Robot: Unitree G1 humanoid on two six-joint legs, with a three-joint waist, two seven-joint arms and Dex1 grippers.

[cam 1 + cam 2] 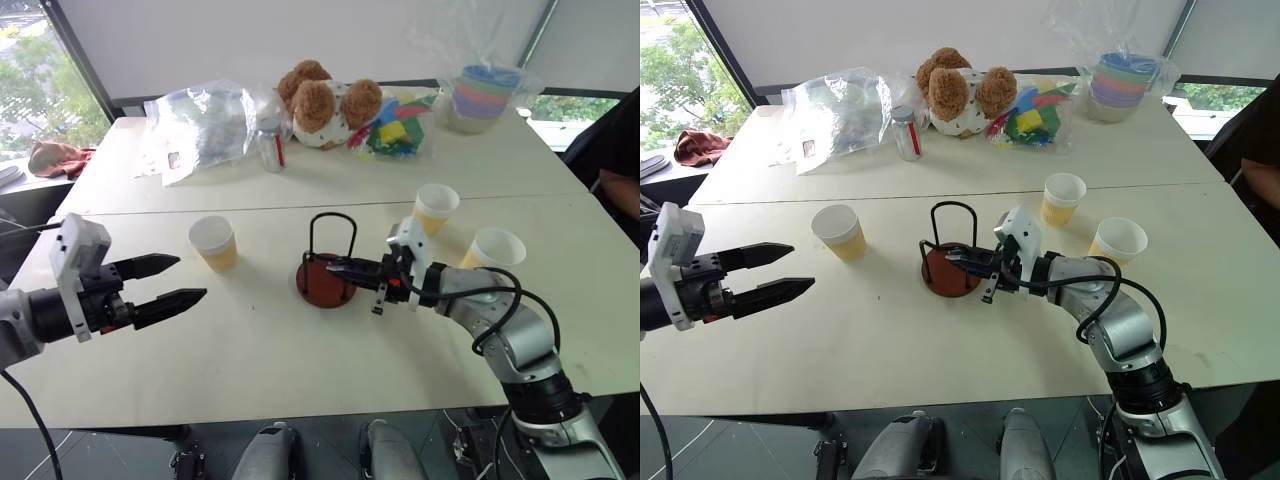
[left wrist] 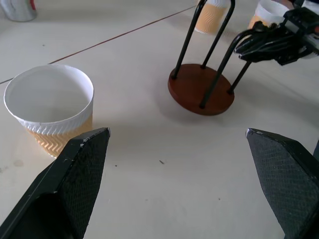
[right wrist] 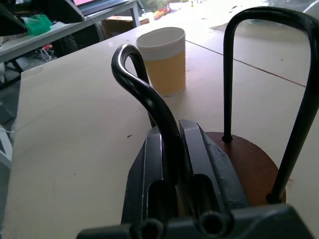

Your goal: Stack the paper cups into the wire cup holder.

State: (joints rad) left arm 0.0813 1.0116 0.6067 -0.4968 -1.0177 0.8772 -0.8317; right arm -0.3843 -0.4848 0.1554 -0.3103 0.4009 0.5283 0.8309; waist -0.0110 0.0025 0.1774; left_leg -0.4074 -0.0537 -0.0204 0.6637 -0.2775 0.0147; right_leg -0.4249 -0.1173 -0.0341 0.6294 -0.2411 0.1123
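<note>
Looking down from the head camera, you see the wire cup holder (image 1: pixel 325 268) mid-table with no cup in it, and the right gripper (image 1: pixel 350 268) reaching to it, likely to steady or shift the stand so cups can drop in. Three paper cups sit apart on the table: one (image 1: pixel 215 243) near the left gripper (image 1: pixel 175 281), whose fingers stand wide apart and hold nothing, ready for that cup; another (image 1: pixel 435 208) and a third (image 1: pixel 494 249) beyond the right arm. From the left wrist, the near cup (image 2: pixel 50 112) stands upright just ahead of the spread fingers (image 2: pixel 75 174), and the holder's brown base (image 2: pixel 201 89) rests flat on the table. From the right wrist, the fingers (image 3: pixel 197 164) are pinched onto a low wire loop (image 3: pixel 144 97) of the holder.
</note>
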